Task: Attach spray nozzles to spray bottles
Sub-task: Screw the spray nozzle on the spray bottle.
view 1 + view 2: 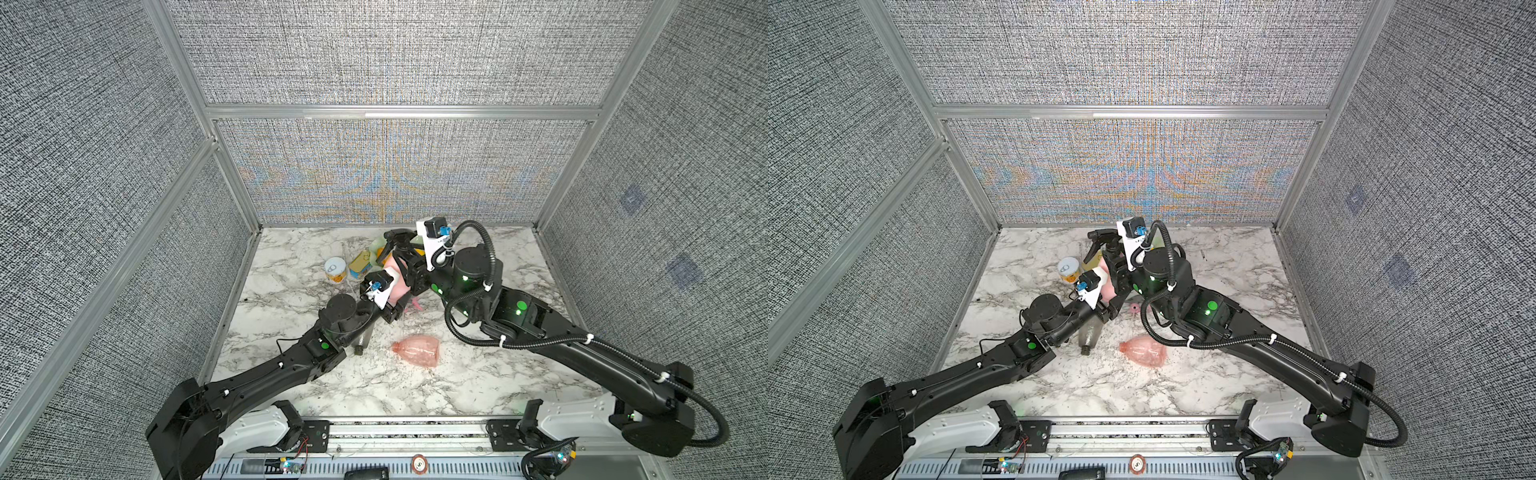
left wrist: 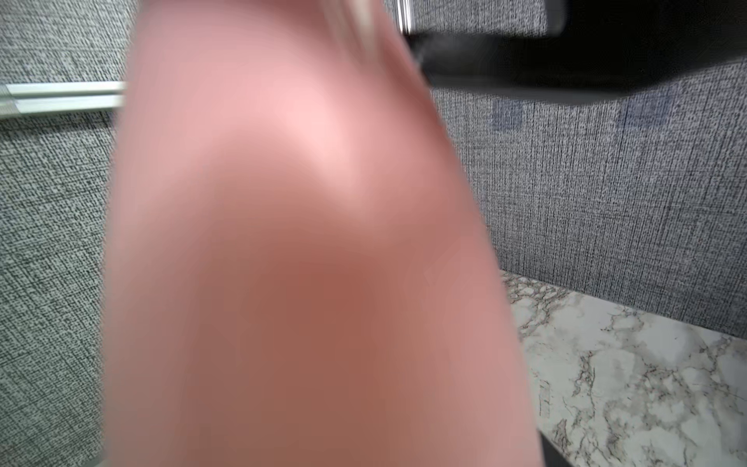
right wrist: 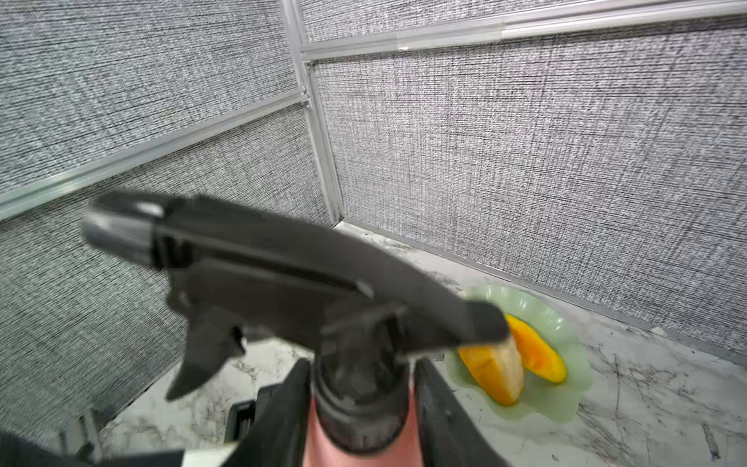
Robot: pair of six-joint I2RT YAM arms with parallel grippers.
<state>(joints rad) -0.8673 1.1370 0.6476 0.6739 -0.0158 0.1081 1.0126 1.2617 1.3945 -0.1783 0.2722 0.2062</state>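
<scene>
The left claw [image 1: 392, 311] is clamped on the lower body of the opaque pastel pink bottle [image 2: 303, 242], which fills the left wrist view as a blur. The black nozzle [image 3: 283, 275] sits on the bottle's neck. The right claw [image 3: 361, 368] brackets the nozzle's screw collar with its jaws parted and slivers of gap on either side, so it does not appear to be gripping. How far the collar is threaded cannot be seen. If it is only partly turned, the head could sit crooked or lift off once the bottle is moved. If the right claw pulls away off-line, a jaw could catch the trigger and twist the smooth bottle in the left claw's hold. Space is tight: the tin cans [image 1: 336, 270] and the green plate [image 3: 566, 343] of orange slices stand near, and a swing could knock them. The clear pink bottle [image 1: 417, 351] and the smoky grey bottle [image 1: 1090, 334] lie uncapped on the worktop [image 1: 457, 386].
</scene>
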